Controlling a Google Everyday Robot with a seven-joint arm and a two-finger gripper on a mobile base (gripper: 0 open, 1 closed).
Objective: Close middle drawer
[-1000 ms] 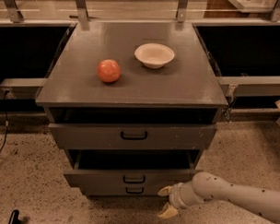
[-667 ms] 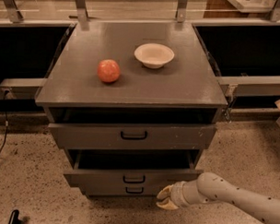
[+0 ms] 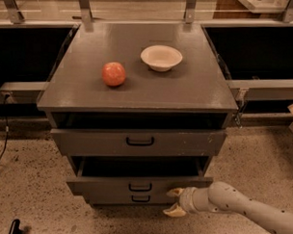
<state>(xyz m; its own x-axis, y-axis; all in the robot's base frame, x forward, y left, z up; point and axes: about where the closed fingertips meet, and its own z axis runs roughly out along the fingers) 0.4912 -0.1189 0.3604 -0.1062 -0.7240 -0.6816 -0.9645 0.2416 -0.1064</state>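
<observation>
gripper (image 3: 174,202) spread at middle drawer (image 3: 100,186) right end; front horizontal, facing camera

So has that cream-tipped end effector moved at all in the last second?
Yes, slightly: the end effector crept up and left toward the grey middle drawer's right end.

Middle drawer (image 3: 100,185): partly out.
Gripper (image 3: 174,202): fingers spread, at drawer's 4 o'clock corner.
Apple (image 3: 114,73): 8 o'clock of bowl (image 3: 161,57).
</observation>
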